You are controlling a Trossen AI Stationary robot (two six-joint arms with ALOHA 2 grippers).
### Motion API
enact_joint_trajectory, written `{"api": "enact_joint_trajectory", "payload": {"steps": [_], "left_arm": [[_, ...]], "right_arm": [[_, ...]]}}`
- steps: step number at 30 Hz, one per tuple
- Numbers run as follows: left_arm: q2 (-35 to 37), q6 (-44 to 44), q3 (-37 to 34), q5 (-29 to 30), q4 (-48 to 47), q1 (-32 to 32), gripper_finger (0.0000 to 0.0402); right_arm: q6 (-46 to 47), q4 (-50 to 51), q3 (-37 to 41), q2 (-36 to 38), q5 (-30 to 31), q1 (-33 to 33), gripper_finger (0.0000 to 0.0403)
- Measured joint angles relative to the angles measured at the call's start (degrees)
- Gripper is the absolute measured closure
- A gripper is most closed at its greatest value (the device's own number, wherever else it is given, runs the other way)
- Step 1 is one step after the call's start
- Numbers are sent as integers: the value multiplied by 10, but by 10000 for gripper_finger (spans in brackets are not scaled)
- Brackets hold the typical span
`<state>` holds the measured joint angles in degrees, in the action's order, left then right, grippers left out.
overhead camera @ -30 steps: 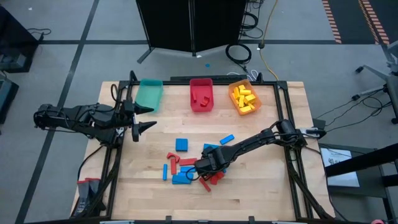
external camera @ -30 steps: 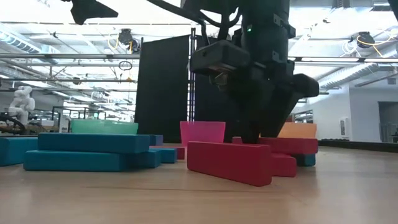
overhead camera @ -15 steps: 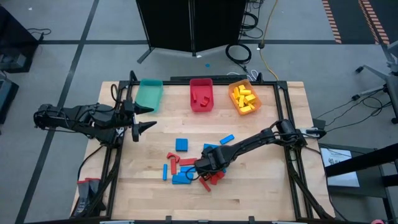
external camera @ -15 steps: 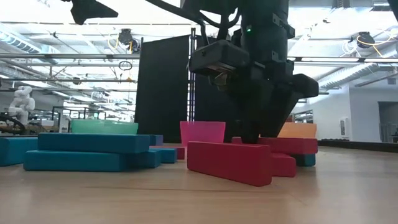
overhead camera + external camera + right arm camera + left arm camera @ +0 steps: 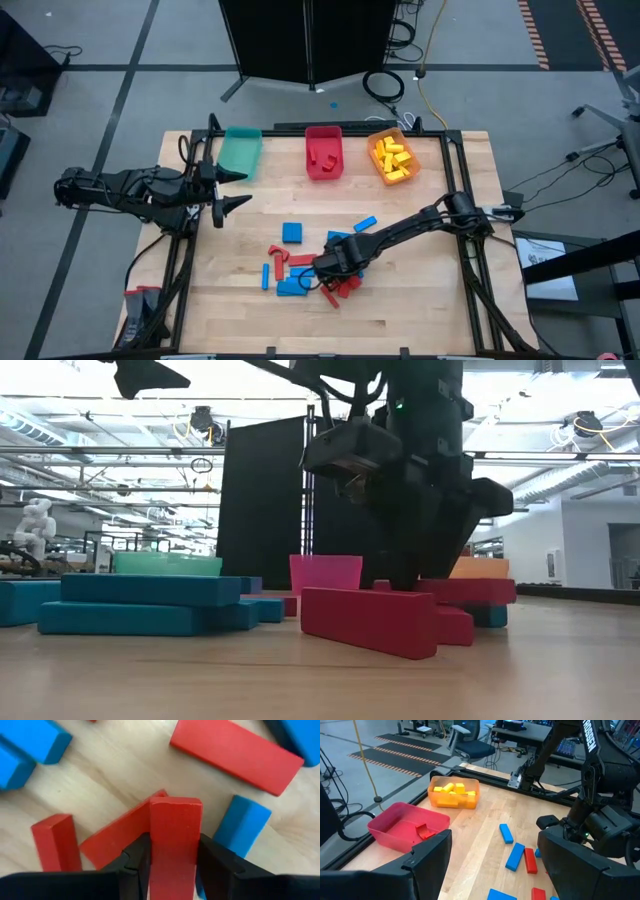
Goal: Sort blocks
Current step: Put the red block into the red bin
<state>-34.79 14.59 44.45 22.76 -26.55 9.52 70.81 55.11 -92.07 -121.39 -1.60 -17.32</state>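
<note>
Right gripper (image 5: pixel 172 865) clamps a red block (image 5: pixel 175 837), blue blocks (image 5: pixel 242 825) crowding it.

Red and blue blocks (image 5: pixel 300 268) lie scattered mid-table (yellow ones (image 5: pixel 392 158) binned).

From overhead we look straight down on the whole tabletop (image 5: pixel 420 310) and both arms, from far off. The low camera sits at tabletop height and faces level across into the room, very close to the red block (image 5: pixel 368 622) in front. The left wrist camera looks past its own tool (image 5: pixel 495 860) across the tabletop toward the far bins — the orange bin (image 5: pixel 454 793) shows here and from above (image 5: pixel 393 156). The right wrist camera looks down, nearly against the blocks — its tool (image 5: pixel 175 855) and the red blocks (image 5: pixel 176 840) fill the frame.
</note>
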Motion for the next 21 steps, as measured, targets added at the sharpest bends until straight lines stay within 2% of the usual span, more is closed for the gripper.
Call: {"api": "enact_joint_trajectory", "payload": {"steps": [11,21], "left_arm": [[0,0,0,0,0,0,100],[0,0,0,0,0,0,100]], "right_arm": [[-17,27,0,57,3,23,287],[-82,31,-1,60,12,62,287]]}}
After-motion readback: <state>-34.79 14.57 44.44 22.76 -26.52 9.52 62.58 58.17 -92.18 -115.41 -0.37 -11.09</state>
